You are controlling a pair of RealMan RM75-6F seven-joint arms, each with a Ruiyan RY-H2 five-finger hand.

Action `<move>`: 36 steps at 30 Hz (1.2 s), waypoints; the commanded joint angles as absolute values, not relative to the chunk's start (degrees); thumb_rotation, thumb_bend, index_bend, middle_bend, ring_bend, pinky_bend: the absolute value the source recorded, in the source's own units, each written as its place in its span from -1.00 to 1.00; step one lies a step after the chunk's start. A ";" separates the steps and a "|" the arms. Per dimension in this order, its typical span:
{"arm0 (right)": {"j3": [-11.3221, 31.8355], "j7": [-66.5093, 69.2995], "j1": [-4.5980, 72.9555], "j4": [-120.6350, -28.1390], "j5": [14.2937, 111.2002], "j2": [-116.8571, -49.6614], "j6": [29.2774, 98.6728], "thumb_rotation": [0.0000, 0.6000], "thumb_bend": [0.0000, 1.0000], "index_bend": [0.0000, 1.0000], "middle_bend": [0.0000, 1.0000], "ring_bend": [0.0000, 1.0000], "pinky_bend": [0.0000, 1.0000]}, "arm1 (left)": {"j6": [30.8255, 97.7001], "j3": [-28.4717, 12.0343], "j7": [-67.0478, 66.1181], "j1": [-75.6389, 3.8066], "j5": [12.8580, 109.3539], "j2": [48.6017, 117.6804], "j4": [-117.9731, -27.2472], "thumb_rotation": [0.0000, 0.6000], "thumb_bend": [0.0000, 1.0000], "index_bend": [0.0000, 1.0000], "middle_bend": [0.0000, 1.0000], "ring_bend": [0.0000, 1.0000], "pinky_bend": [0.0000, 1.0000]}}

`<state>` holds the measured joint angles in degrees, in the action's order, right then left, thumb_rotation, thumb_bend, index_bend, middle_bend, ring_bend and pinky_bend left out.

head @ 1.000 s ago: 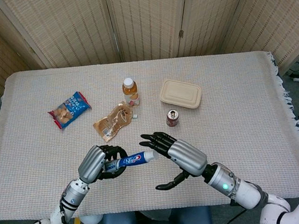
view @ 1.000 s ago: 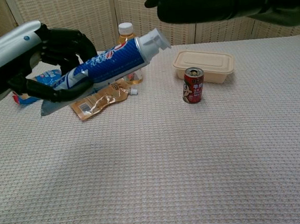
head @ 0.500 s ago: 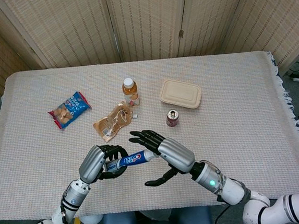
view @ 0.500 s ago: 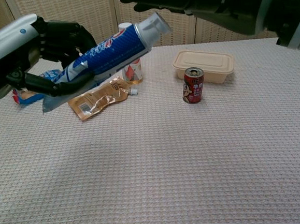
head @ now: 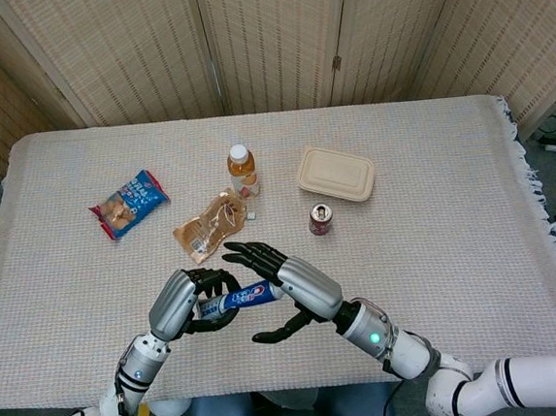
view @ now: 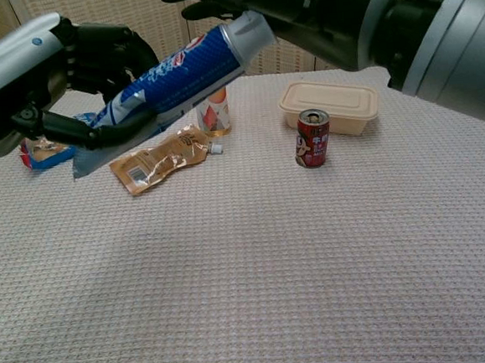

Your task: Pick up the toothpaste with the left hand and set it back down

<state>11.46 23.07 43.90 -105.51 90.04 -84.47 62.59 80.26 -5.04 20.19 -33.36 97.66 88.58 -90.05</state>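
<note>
A tabletop [head: 476,249] covered in a pale woven cloth carries the clutter. A blue-and-red snack bag [head: 129,203] lies toward its left side. A crinkled tan foil pouch [head: 211,226] lies nearer the middle, with a small orange-drink bottle with a white cap [head: 243,170] standing upright just behind it. A beige lidded food container [head: 335,174] sits further right, and a red drinks can [head: 321,219] stands upright just in front of it. Woven folding screens [head: 273,38] stand behind.

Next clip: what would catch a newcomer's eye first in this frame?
The blue toothpaste tube, held in the air by the left hand near the table's front edge, cap pointing toward the right hand, which hangs beside it with fingers spread. Behind them, mid-table, stand a small red can and a beige lidded box.
</note>
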 commanded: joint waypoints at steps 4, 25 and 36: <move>11.70 24.88 44.83 -103.83 90.60 -87.29 63.40 -0.36 -0.86 -1.00 -1.00 -1.00 -1.00 | 80.61 -5.22 20.47 -33.38 97.73 88.50 -90.53 1.00 0.73 0.56 0.63 0.42 0.37; 10.80 35.74 45.62 -99.77 92.59 -90.46 66.07 -0.37 -0.86 -1.00 -1.00 -1.00 -1.00 | 82.91 -5.78 21.94 -33.72 98.98 90.13 -88.31 1.00 0.73 0.57 0.64 0.43 0.37; 10.95 31.98 44.32 -102.09 93.00 -85.70 67.79 -0.39 -0.86 -1.00 -1.00 -1.00 -1.00 | 82.74 -4.86 20.19 -33.06 98.56 89.50 -85.96 1.00 0.73 0.58 0.66 0.44 0.37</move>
<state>10.91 32.52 44.71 -101.51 92.74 -86.58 67.29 82.84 -4.97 20.17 -33.12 98.64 89.61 -86.10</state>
